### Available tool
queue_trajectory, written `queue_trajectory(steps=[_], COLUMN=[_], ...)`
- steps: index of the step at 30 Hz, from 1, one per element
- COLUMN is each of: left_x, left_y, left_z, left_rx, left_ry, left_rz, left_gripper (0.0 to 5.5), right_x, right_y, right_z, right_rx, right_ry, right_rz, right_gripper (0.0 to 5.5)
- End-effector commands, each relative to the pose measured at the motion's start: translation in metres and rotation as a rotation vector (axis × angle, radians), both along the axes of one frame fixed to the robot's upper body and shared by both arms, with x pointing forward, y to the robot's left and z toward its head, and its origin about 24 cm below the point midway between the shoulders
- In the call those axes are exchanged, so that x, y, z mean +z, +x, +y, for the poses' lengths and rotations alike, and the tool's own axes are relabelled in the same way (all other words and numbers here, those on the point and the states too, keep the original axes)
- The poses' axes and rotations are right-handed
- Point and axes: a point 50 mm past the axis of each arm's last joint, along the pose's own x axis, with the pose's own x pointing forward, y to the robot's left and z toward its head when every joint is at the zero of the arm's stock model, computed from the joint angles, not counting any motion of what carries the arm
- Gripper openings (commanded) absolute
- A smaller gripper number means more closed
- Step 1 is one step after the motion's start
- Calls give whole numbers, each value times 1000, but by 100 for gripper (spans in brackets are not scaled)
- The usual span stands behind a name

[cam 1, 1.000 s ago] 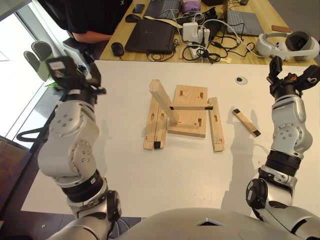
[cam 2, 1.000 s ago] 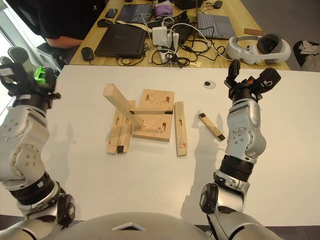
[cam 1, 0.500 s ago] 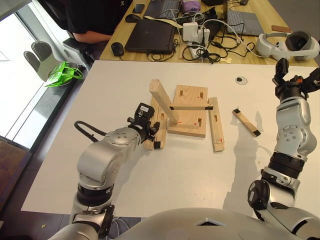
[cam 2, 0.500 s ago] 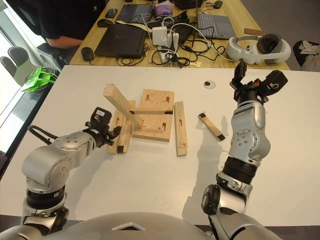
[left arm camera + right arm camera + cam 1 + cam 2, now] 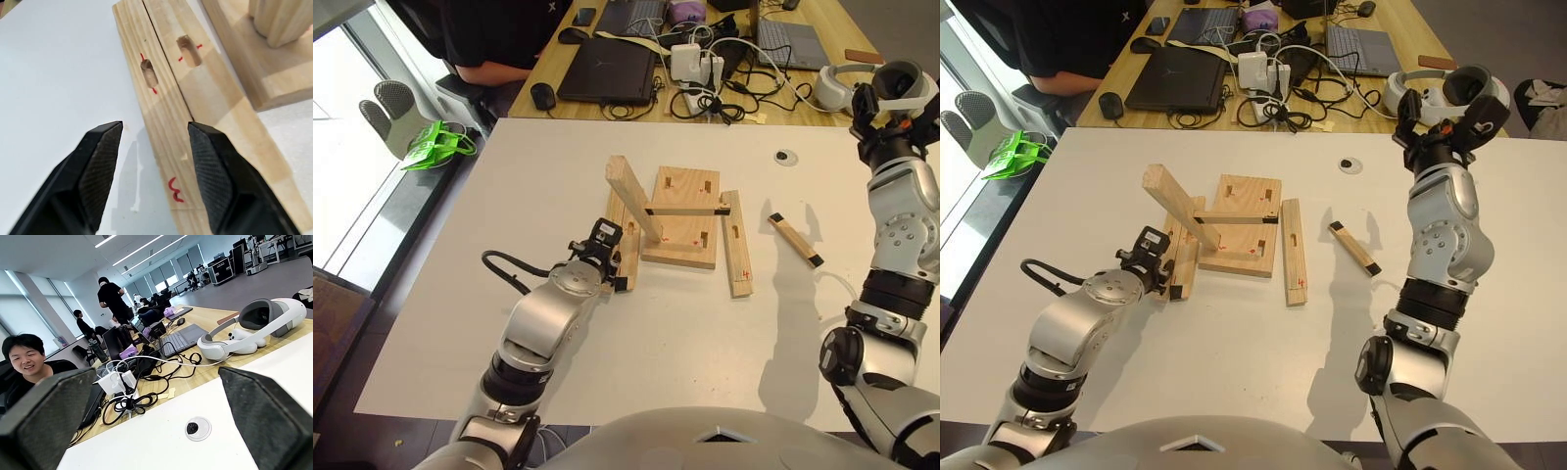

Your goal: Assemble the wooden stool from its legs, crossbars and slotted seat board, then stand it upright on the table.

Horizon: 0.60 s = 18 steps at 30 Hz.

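Seat board (image 5: 690,235) of pale planed wood, longer than wide, flat at the middle of the white surface (image 5: 548,166), face cut with oblong slots edged in red marks. Tilted leg (image 5: 631,194), a thick rectangular bar, foot at the board's left part, top leaning off to the far left. Thin crossbar (image 5: 685,210) with dark ends, from that leg across the board to its right edge. Two legs (image 5: 615,245) flat, side by side and touching, just left of the board, each with a rounded mortise and straight grain. Fourth leg (image 5: 737,245) flat along the board's right edge. Short crossbar (image 5: 794,240), dark-tipped, alone farther right, lying at an angle. Left pincer (image 5: 151,161) low over the near end of the outer flat leg, black textured fingers (image 5: 98,166) spread, one above the white surface, the other above the seam between the two legs; contact with the wood not discernible. Right pincer (image 5: 1443,110) high above the far right edge, fingers wide apart, nothing between them, white headset (image 5: 252,335) beyond.
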Motion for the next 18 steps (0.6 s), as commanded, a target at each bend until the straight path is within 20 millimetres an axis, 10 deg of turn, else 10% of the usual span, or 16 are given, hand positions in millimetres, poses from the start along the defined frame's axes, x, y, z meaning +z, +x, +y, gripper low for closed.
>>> queue_trajectory(steps=[1,18], left_x=[9,3], left_y=[7,-6], left_z=[2,0], left_rx=[40,91], left_ry=[-28,-21], left_rz=[-68,-105], left_gripper=[246,246], right_x=[-2,-20], right_y=[-3,-29], right_z=[-3,-16], right_rx=[30,64], right_ry=[-60,-207], right_rz=[44,131], right_gripper=[465,465])
